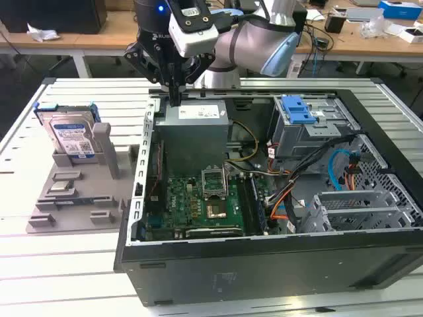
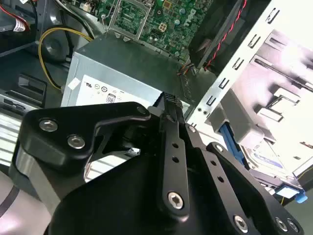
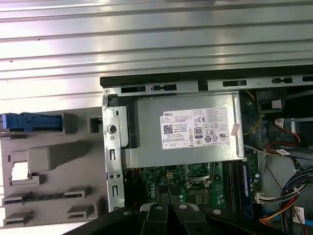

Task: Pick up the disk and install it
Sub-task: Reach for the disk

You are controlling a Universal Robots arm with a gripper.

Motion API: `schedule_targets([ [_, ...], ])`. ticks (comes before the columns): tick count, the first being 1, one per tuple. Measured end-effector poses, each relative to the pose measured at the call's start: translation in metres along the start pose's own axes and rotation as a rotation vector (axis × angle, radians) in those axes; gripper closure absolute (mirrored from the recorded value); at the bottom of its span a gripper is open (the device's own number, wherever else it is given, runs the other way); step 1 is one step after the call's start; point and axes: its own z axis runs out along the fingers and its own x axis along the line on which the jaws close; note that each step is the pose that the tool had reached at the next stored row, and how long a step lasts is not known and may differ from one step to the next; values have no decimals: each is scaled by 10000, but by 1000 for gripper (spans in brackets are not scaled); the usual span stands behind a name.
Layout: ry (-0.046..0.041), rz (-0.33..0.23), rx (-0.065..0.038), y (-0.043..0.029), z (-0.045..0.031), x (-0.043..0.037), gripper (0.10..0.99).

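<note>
Silver disk (image 1: 71, 135) stands in its grey rack (image 1: 73, 198), well apart from the empty, clenched claw (image 1: 175, 99) above the case (image 1: 264, 264).

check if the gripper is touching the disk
Apart. In the exterior view the gripper hangs over the power supply, while the disk stands in the grey holder far to the exterior view's left.

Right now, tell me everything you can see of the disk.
The disk is a flat silver metal slab with a white-and-blue label on its face and blue plastic rails along its sides. It stands upright on edge in the grey holder, to the exterior view's left of the open computer case. Only the holder touches it.
</note>
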Motion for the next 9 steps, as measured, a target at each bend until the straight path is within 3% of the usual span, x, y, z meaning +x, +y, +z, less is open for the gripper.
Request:
schedule_targets([
  [5,0,1,0,-8,-3,103,980],
  [9,-1,1,-1,-18,-6,244,980],
])
